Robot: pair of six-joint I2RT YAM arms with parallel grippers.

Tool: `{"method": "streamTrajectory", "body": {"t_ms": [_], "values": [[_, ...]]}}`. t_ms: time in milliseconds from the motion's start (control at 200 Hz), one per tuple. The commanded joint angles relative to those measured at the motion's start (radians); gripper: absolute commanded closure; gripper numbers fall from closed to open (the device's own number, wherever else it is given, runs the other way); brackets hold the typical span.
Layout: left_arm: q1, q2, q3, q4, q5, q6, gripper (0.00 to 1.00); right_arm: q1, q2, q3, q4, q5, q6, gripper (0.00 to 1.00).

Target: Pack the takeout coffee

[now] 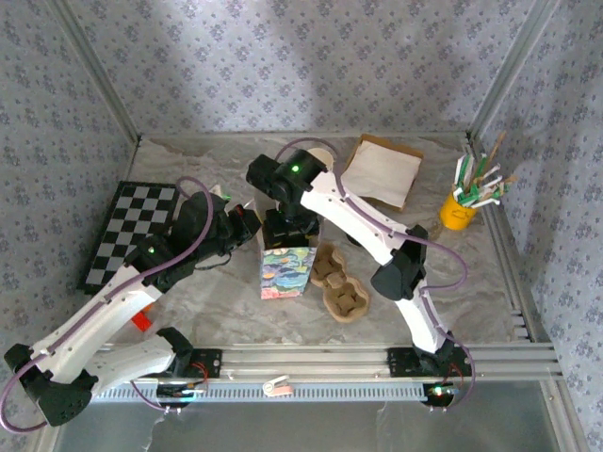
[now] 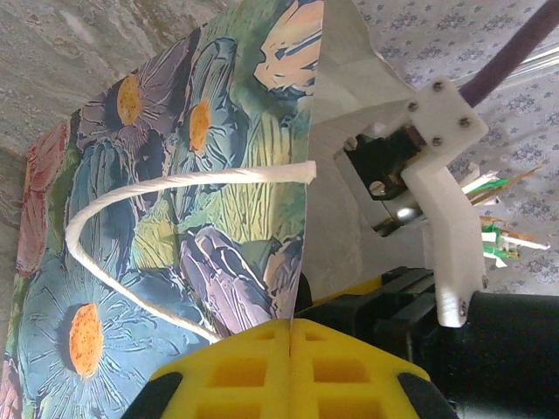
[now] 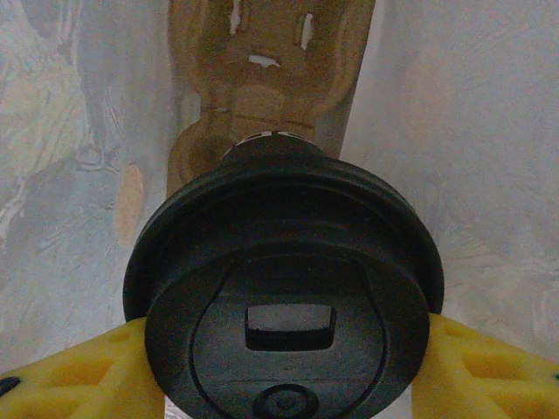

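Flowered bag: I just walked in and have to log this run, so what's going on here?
The left hand is pinched shut on the edge of the flowered paper bag, which stands on the table. The right hand grips a black-lidded coffee cup inside the bag. The cardboard cup carrier lies on the table beside the bag, with no cup in it.

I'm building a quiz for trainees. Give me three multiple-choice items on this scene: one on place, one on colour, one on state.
1. The cup carrier lies: A left of the floral bag; B right of it; C inside it.
2. The coffee cup lid is: A black; B white; C red.
3. The right gripper is: A open; B shut on the floral bag; C shut on the coffee cup.
B, the top view shows it beside the bag; A, the wrist view shows a dark lid; C, the fingers clamp the lid.
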Motion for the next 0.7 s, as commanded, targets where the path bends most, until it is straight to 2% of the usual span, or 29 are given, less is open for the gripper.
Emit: {"method": "streamTrajectory", "body": {"t_ms": [0,700], "values": [[-0.006,0.004,0.017,0.002,0.008,0.034,1.0,-0.004,0.011,0.011,-0.197,0.024,-0.026,0.39],[-0.005,0.039,0.046,-0.021,0.024,0.093,1.0,0.009,0.03,0.011,-0.184,0.038,-0.055,0.39]]}}
